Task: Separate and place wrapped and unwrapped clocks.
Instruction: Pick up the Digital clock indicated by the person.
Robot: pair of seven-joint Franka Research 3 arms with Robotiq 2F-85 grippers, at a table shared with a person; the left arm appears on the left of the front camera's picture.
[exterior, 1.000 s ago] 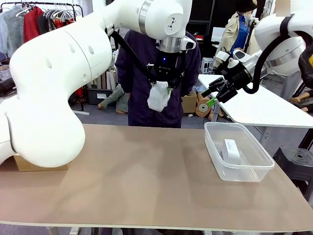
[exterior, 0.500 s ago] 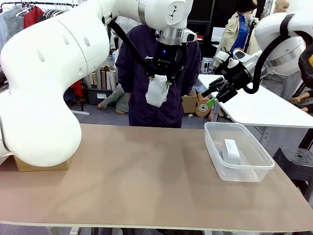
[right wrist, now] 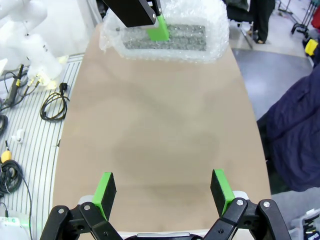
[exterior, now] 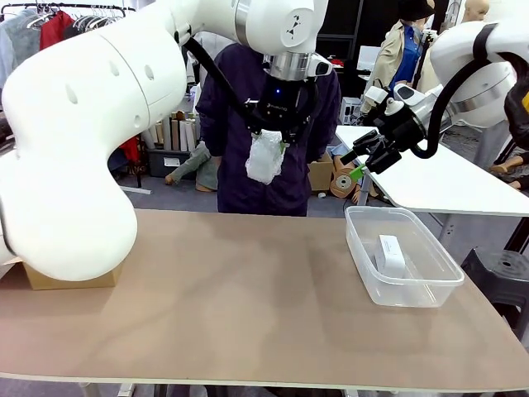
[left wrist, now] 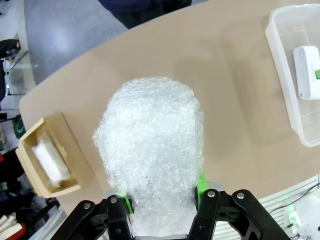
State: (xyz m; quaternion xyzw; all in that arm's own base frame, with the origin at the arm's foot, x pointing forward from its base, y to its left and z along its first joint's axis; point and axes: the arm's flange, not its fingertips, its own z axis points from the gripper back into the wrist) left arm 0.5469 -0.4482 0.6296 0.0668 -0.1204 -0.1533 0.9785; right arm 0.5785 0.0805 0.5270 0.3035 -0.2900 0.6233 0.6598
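Observation:
High above the table's far edge, my left gripper (exterior: 269, 137) is shut on a wrapped clock (exterior: 264, 159), a crinkly bubble-wrap bundle hanging below it. In the left wrist view that wrapped clock (left wrist: 152, 150) bulges out between the green pads of my left gripper (left wrist: 161, 196). A second wrapped clock (left wrist: 50, 160) lies in a cardboard box (left wrist: 75, 170). The unwrapped clock (exterior: 391, 253), a smooth white block, lies in a clear plastic tub (exterior: 430, 291). My right gripper (exterior: 358, 164) hangs open above the tub's far end with nothing in it. Its open fingers frame bare tabletop, and the held bundle (right wrist: 165, 35) is beyond.
The cardboard box (exterior: 50, 281) sits at the table's left, mostly behind my left arm. A person in a dark coat (exterior: 240, 182) stands at the far edge behind the held bundle. The brown tabletop (exterior: 248, 289) lies bare between box and tub. A white table (exterior: 446, 186) stands at the back right.
My left arm has swung a little higher and the held wrapped clock has shifted slightly to the left. The right arm has not moved.

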